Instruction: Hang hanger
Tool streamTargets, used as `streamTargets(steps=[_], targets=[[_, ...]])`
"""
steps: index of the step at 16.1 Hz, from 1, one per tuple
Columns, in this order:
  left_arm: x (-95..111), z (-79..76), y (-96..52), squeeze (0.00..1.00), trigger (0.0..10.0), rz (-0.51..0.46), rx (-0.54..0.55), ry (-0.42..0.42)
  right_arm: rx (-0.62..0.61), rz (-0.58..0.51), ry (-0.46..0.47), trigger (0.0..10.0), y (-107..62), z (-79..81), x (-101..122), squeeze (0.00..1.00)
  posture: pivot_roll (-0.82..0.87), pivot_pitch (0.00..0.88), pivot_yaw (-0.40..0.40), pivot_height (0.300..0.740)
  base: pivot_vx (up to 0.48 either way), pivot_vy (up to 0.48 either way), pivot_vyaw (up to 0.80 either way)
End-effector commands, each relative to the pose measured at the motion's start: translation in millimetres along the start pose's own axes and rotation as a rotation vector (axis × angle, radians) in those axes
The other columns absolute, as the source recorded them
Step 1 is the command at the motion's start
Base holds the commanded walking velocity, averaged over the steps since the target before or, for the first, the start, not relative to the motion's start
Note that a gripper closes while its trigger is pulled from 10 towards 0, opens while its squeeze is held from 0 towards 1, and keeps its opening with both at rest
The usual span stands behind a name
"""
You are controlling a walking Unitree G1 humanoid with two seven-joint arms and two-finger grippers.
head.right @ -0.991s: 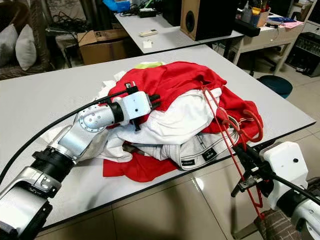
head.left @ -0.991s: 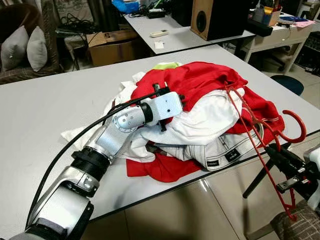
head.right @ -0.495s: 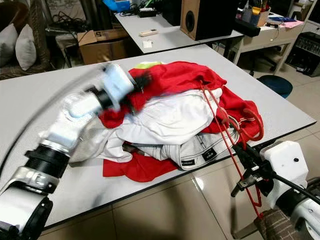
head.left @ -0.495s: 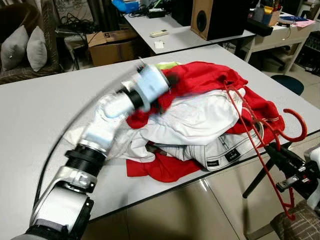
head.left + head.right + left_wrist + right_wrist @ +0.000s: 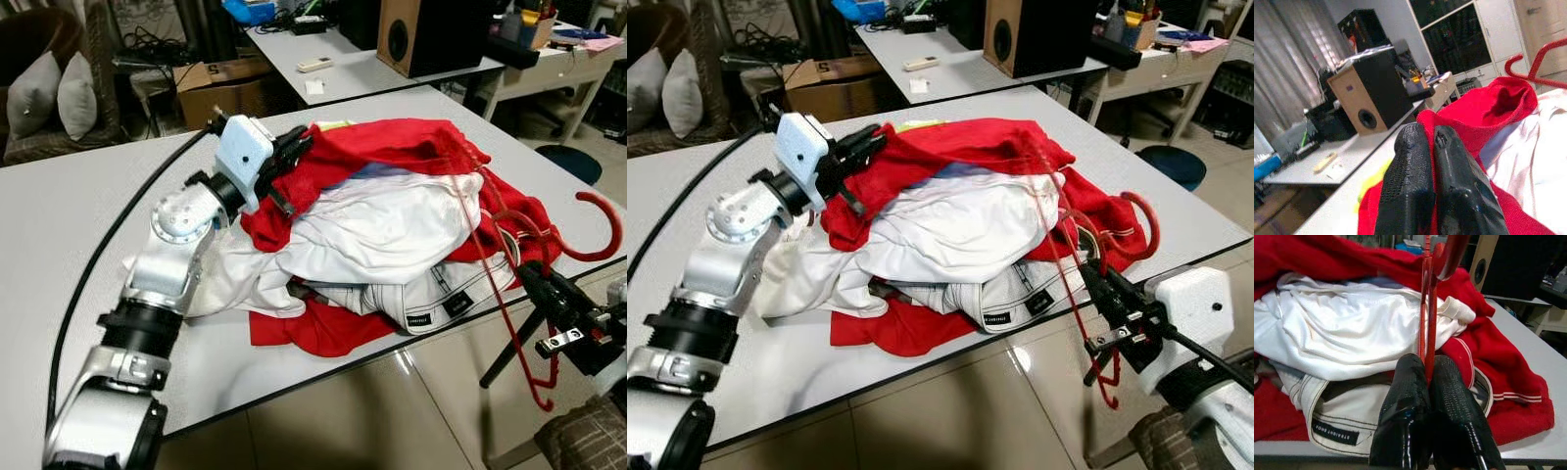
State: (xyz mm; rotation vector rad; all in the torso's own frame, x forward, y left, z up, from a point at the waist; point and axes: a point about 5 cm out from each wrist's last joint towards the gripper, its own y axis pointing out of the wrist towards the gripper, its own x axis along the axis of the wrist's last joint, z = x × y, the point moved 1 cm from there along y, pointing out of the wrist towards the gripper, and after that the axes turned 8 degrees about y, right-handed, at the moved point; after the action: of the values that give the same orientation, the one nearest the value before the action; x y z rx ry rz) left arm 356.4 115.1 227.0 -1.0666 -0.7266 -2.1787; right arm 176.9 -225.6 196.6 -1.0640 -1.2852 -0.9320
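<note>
Red wire hanger (image 5: 519, 284) stands at the near right edge of the grey table (image 5: 69, 225), hook (image 5: 596, 227) to the right and curling out past the edge, its thin frame standing up in front of the heap of clothes and its lower end hanging off below table level. Right gripper (image 5: 1099, 284) has both black fingers pressed together on one wire of the frame; the right wrist view shows the red wire pinched between the pads (image 5: 1405, 391). The hanger's upper arm is free in front of the red garment (image 5: 392, 147) that tops the pile, above a white shirt (image 5: 372, 230) and pale trousers with a dark label (image 5: 418, 318). Left gripper (image 5: 292, 149) sits at the far left side of the pile, fingers closed on a fold of the red garment, raising that edge clear of the white shirt. Judgement: step in hand is lifting the red garment off the pile, with the hanger held ready, not yet the hanging itself; early in the task. To do it well, keep the left pinch high so the opening stays spread, then feed the hanger arm along inside the cloth rather than across it, and keep the right grip firm, since a thin wire may twist between the pads. Risk: dragging the white shirt along, or pulling the heap over the table edge.
</note>
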Motion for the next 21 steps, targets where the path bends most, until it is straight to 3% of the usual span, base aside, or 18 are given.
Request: streamTargets(steps=[1, 4, 6, 8, 10, 11, 12, 13, 14, 15, 16, 17, 19, 20, 21], targets=[[3, 1.8, -0.6, 0.0, 0.0, -0.008, 0.023, -0.023, 0.014, -0.045, -0.011, 10.0, 0.0, 5.2, 7, 0.0, -0.16, 0.0, 0.099, 0.74, 0.0, 0.0, 0.0], [-7, -2.6, -1.3, 0.0, 0.0, 0.053, 0.084, -0.096, -0.004, -0.076, 0.02, 10.0, 1.9, 9.6, 7, 0.0, -0.17, 0.0, 0.109, 0.74, 0.0, 0.0, 0.0], [-10, -8.7, -3.5, 0.0, 0.0, 0.071, 0.128, -0.201, -0.055, -0.106, 0.058, 10.0, 4.8, 11.7, 6, 0.0, -0.17, 0.0, 0.118, 0.74, 0.0, 0.0, 0.0], [-10, -15.1, -2.5, 0.0, 0.0, 0.073, 0.14, -0.225, -0.093, -0.109, 0.08, 10.0, 8.0, 13.5, 2, 0.0, -0.17, 0.0, 0.117, 0.74, 0.0, 0.0, 0.0], [-7, -7.4, 4.1, 0.0, 0.0, 0.064, 0.223, -0.264, -0.107, -0.111, 0.086, 10.0, 12.0, 15.4, 0, 0.0, -0.16, 0.0, 0.107, 0.74, 0.0, 0.0, 0.0], [3, 16.6, 8.8, 0.0, 0.0, 0.021, 0.343, -0.264, -0.119, -0.123, 0.087, 10.0, 14.7, 14.1, 1, 0.0, -0.15, 0.0, 0.105, 0.74, 0.0, 0.0, 0.0], [38, 85.9, 3.0, 0.0, 0.0, -0.127, 0.653, -0.212, -0.15, -0.166, 0.084, 10.0, 21.1, 9.6, 7, 0.0, -0.15, 0.0, 0.104, 0.74, 0.0, 0.0, 0.0], [49, 102.9, -3.4, 0.0, 0.0, -0.165, 0.73, -0.171, -0.156, -0.179, 0.086, 10.0, 22.3, 8.5, 10, 0.0, -0.14, 0.0, 0.104, 0.74, 0.0, 0.0, 0.0], [93, 155.9, -38.6, 0.0, 0.0, -0.31, 0.981, -0.001, -0.158, -0.216, 0.09, 10.0, 24.7, 7.2, 17, 0.0, -0.13, 0.0, 0.096, 0.74, 0.0, 0.0, 0.0], [107, 163.9, -47.4, 0.0, 0.0, -0.346, 0.997, 0.07, -0.151, -0.225, 0.093, 10.0, 25.6, 8.1, 18, 0.0, -0.13, 0.0, 0.096, 0.74, 0.0, 0.0, 0.0], [122, 167.1, -54.0, 0.0, 0.0, -0.365, 0.946, 0.167, -0.133, -0.235, 0.104, 10.0, 28.6, 10.9, 20, 0.0, -0.1, 0.0, 0.076, 0.74, 0.0, 0.0, 0.0], [117, 158.6, -52.5, 0.0, 0.0, -0.315, 0.868, 0.194, -0.104, -0.236, 0.113, 10.0, 33.1, 16.0, 20, 0.0, -0.09, 0.0, 0.068, 0.74, 0.0, 0.0, 0.0], [80, 130.9, -45.9, 0.0, 0.0, -0.154, 0.726, 0.175, -0.056, -0.233, 0.131, 10.0, 41.5, 25.6, 19, 0.0, -0.08, 0.0, 0.063, 0.74, 0.0, 0.0, 0.0], [51, 107.8, -46.4, 0.0, 0.0, -0.04, 0.647, 0.177, -0.031, -0.234, 0.148, 10.0, 45.3, 31.5, 19, 0.0, -0.06, 0.0, 0.057, 0.74, 0.0, 0.0, 0.0], [39, 97.4, -48.2, 0.0, 0.0, 0.006, 0.622, 0.164, -0.02, -0.234, 0.155, 10.0, 46.7, 33.8, 19, 0.0, -0.06, 0.0, 0.053, 0.74, 0.0, 0.0, 0.0]])
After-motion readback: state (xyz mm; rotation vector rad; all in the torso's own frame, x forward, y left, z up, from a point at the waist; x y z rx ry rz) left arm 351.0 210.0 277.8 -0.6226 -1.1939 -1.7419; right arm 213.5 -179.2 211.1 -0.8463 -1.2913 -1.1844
